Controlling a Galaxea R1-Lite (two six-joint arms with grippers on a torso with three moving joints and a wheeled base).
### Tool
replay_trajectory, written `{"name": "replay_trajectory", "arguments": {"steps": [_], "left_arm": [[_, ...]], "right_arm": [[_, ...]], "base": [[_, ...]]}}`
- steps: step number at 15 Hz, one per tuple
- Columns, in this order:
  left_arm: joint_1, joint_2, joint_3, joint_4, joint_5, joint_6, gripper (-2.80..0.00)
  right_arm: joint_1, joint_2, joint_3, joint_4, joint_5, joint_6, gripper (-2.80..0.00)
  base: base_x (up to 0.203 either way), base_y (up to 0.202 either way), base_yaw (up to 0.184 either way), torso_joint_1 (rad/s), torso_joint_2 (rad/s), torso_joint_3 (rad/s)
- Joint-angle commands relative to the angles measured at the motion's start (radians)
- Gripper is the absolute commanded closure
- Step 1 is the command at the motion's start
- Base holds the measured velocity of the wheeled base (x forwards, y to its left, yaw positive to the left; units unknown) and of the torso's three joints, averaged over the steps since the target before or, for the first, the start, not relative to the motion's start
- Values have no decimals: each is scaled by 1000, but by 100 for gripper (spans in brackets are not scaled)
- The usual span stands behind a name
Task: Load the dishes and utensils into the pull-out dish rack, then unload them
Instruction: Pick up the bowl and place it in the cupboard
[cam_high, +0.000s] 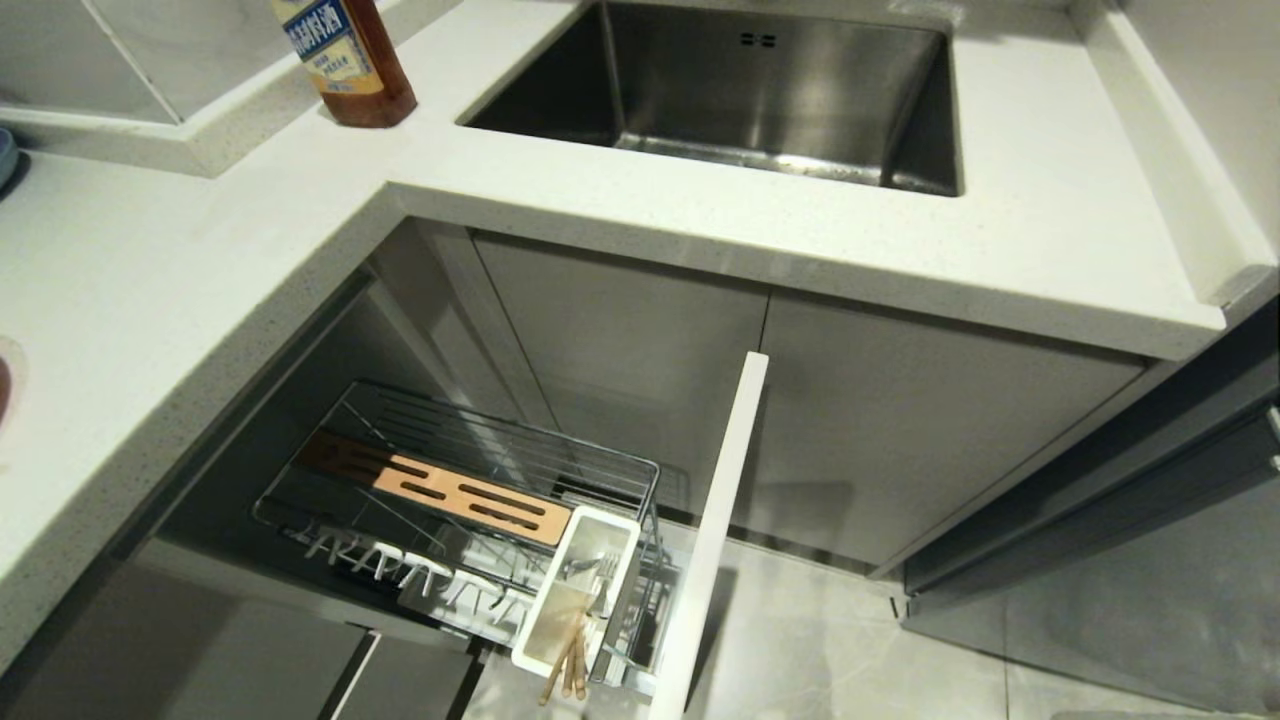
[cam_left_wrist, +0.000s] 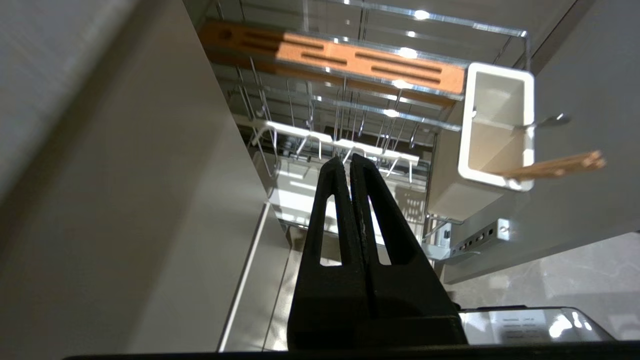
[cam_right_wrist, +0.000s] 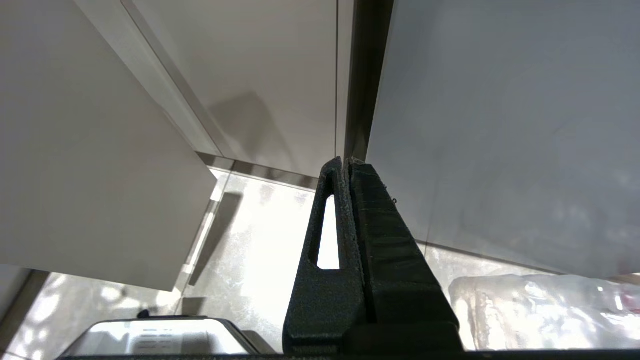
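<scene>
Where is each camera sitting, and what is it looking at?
Head view: high up, looking down at the worktop, sink and pulled-out dish rack; no robot part shows.
Left wrist view: behind the shut left gripper, facing the rack.
Right wrist view: behind the shut right gripper, facing cupboard doors and floor.
Head and left wrist views share the rack, its white caddy and chopsticks.

I see the pull-out dish rack (cam_high: 470, 470) drawn out under the white counter (cam_high: 700, 215); its white caddy (cam_high: 575, 590) holds the chopsticks (cam_high: 565, 665), and a brown bottle (cam_high: 345, 60) stands on the counter beside the sink (cam_high: 740, 90)
</scene>
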Motion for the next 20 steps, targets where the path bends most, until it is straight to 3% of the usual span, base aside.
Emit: {"name": "replay_trajectory", "arguments": {"steps": [1,9,20], "left_arm": [[0,0,0,0,0,0,0],[0,0,0,0,0,0,0],[0,0,-10,1,-8,29,0]], "right_arm": [[1,2,3,0,0,0,0],[1,0,2,0,0,-3,0],[0,0,3,0,0,-3,0]], "base": [[0,0,0,-214,514,309],[0,0,0,-179,474,290],[0,0,0,-11,33,22]]}}
